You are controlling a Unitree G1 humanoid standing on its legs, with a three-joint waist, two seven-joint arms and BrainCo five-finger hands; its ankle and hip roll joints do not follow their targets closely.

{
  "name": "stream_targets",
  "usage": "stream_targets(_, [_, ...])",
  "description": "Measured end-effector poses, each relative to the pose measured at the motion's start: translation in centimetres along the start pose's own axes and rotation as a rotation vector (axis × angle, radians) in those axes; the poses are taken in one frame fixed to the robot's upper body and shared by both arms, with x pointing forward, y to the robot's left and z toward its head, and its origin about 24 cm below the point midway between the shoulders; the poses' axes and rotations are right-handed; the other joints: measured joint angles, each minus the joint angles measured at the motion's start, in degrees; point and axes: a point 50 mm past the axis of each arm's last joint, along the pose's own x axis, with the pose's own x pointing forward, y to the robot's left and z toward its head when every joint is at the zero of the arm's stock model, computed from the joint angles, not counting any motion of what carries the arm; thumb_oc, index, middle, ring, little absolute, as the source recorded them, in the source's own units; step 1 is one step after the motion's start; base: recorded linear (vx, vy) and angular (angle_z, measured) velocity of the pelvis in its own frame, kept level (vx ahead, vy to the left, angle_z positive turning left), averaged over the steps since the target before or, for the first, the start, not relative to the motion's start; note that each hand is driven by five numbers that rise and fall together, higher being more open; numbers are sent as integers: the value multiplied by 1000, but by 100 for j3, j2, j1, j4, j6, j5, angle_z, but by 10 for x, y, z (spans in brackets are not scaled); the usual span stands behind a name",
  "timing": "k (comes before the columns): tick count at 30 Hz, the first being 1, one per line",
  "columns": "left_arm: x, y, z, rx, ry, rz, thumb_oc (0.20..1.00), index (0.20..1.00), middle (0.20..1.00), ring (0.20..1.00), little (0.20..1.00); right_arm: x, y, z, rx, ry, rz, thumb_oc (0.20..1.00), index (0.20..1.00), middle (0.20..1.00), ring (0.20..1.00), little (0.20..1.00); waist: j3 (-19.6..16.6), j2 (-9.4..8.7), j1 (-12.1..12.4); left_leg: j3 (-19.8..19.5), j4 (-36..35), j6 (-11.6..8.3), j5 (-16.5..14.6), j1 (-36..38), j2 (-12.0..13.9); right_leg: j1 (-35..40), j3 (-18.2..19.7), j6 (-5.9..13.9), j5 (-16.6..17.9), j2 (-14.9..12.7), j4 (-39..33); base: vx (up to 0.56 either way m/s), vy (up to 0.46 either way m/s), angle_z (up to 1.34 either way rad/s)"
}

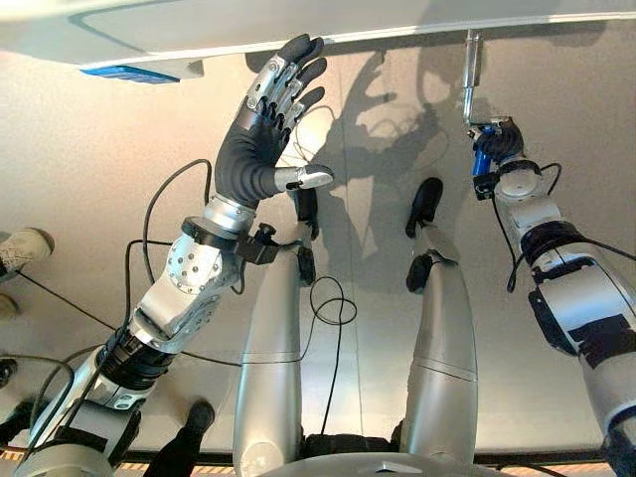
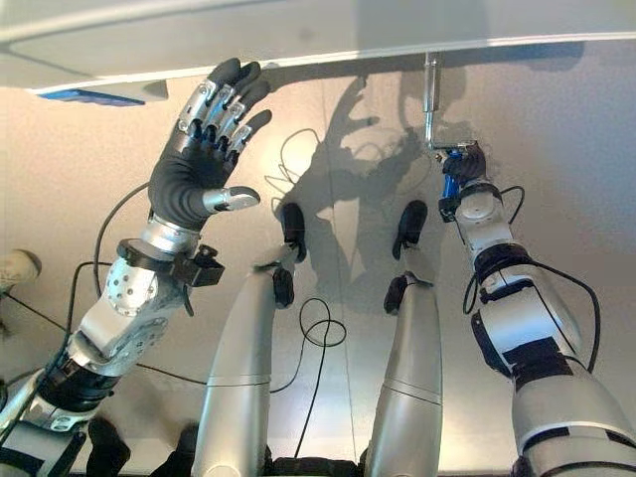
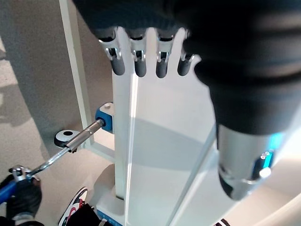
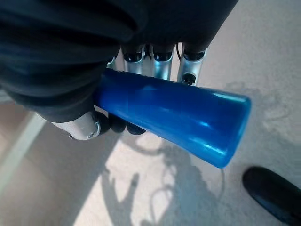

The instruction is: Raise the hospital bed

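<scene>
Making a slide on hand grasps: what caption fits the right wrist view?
Right hand curled around the blue crank handle of the hospital bed, above the floor.

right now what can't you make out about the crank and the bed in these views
- Bed frame: in the head views the top edge cuts it off, so the bed's height can't be read.
- Crank joint: in the left wrist view the crank shaft meets a blue fitting; what lies behind is hidden by the white panel.
- Blue handle: the right robot hand is curled round it, covering its inner end.
- Left robot hand: open, raised near the frame; contact can't be told.
</scene>
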Motion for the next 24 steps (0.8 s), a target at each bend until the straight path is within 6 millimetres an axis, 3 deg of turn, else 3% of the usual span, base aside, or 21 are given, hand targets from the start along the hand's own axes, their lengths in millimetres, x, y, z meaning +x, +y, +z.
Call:
stream_targets(10, [6,-9,-2,-47,-18,-5,1000,1000,1000,1000,1000,-9,44,-11,-50,71,132,200,200,200,200,200,0,52,153,-66,124,-60,-40,1,-10,-55,-12,-48,-171,-19,323,4,18,3])
stream_targets(17, [7,-12,-4,-81,-28,29,1000,1000,1000,1000,1000,-17,80,7,-17,15,226,200,200,200,200,200,-4,86,151,-88,137,-71,-46,-26,-9,-79,-25,-42,-199,-21,348,0,0,0])
stream_targets(24, [7,-11,-4,-100,-26,64,1000,1000,1000,1000,1000,-22,93,14,4,-11,262,200,200,200,200,200,-5,88,129,-154,202,-132,-89,-34,9,-103,-80,-106,-315,-9,511,0,0,0])
